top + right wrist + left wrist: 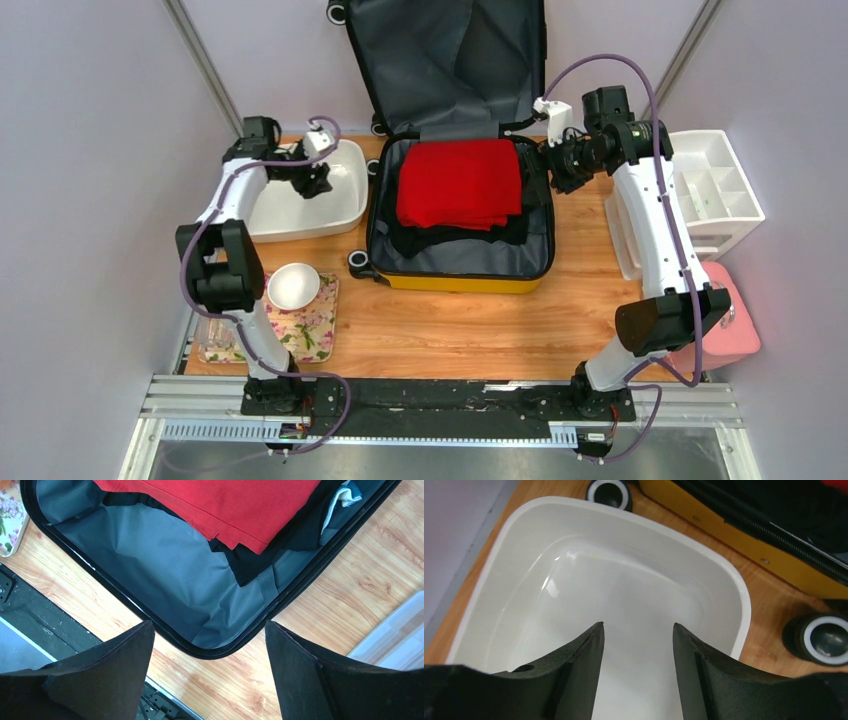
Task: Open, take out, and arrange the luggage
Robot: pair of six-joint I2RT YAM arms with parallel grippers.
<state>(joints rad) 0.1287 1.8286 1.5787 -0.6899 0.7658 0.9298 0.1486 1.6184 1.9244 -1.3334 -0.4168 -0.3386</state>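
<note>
I count one suitcase, open in the middle of the bench. Inside it, one folded red garment lies on black clothes. My left fingers are spread above one white tub. My right fingers are spread at the suitcase's right edge, holding nothing.

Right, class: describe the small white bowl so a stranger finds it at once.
Start at the open yellow suitcase mid-table, then look left to the floral mat. The bowl sits on it: small and round, unlike the large rectangular white tub behind.
</note>
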